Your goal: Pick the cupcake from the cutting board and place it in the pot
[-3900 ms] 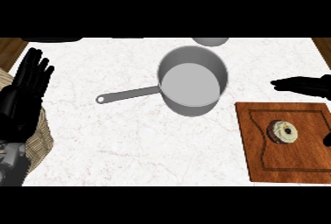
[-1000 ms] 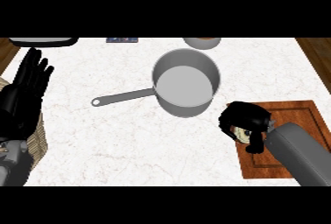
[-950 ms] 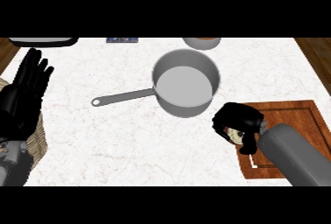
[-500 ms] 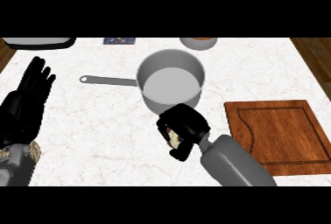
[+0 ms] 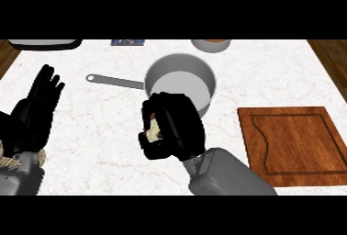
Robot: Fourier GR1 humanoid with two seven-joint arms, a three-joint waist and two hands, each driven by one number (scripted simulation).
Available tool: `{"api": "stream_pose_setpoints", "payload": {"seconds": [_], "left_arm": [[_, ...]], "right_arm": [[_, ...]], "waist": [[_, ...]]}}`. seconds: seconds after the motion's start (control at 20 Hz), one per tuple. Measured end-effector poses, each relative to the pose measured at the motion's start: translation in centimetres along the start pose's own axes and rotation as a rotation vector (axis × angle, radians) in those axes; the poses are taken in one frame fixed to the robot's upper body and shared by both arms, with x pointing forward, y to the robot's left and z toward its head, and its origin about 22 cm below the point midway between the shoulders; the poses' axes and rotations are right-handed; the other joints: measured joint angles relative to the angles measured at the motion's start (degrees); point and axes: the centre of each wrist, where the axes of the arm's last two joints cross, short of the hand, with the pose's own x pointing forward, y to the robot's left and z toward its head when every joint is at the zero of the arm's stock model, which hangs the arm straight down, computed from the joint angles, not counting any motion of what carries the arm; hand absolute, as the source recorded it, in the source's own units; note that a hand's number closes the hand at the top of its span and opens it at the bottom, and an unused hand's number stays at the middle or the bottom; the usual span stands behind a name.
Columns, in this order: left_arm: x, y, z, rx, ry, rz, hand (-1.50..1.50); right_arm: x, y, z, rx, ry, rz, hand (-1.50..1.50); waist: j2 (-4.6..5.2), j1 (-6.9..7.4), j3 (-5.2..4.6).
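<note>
Cupcake (image 5: 153,131): only a pale sliver shows, between the curled black fingers of the right hand (image 5: 180,133). The hand wraps round it and hides most of it. It is off the cutting board (image 5: 291,144) and not in the pot (image 5: 180,82).

Right hand: fingers closed, gripping the cupcake. It shows at the pot's near rim, overlapping that rim in the view. Whether it touches the pot I cannot tell. Its grey forearm (image 5: 224,176) runs down and right to the lower edge.

Pot: grey, round, upright on the white marbled tabletop (image 5: 102,137), near the middle and toward the far side. Its long handle (image 5: 115,81) points left, ending in a small loop.

Cutting board: brown wood with a groove round its border. It lies flat at the right of the tabletop, apart from the hand and nearer than the pot.

Left hand (image 5: 37,110): at the left edge, fingers straight and pointing up, holding nothing, well apart from the pot.

Far edge, all partly cut off: a grey flat object (image 5: 44,43) at left, a small blue item (image 5: 127,42), and a round container (image 5: 211,45) just beyond the pot.
</note>
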Motion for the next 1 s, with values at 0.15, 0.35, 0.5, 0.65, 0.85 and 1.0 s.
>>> {"api": "stream_pose_setpoints", "payload": {"seconds": [0.15,0.35,0.5,0.65,0.85,1.0], "left_arm": [[-0.1,-0.3,-0.2,-0.007,-0.006,0.003,0.00],[-0.2,-0.3,-0.8,-0.023,-0.021,0.004,0.00],[-0.5,-0.3,-1.0,-0.033,-0.033,0.002,0.00],[-0.4,-0.8,-1.4,-0.039,-0.040,0.008,0.00],[-0.2,-1.2,-1.5,-0.048,-0.054,0.012,0.00],[-0.1,-1.3,-1.6,-0.048,-0.058,0.016,0.00]], "right_arm": [[2.7,-0.6,0.1,-0.110,0.068,0.008,1.50],[5.9,-1.1,0.2,-0.205,0.141,0.014,1.50],[7.7,-1.4,-0.2,-0.248,0.127,0.038,1.50],[8.3,-1.7,-1.2,-0.275,0.135,0.055,1.50],[8.2,-1.8,-2.9,-0.298,0.167,0.053,1.50],[7.6,-1.6,-3.9,-0.331,0.176,0.047,1.50]], "waist": [[0.42,0.38,-0.01],[1.18,1.47,0.03],[1.63,2.13,0.09],[2.01,2.43,0.14],[2.38,2.91,0.20],[2.51,2.83,0.24]]}}
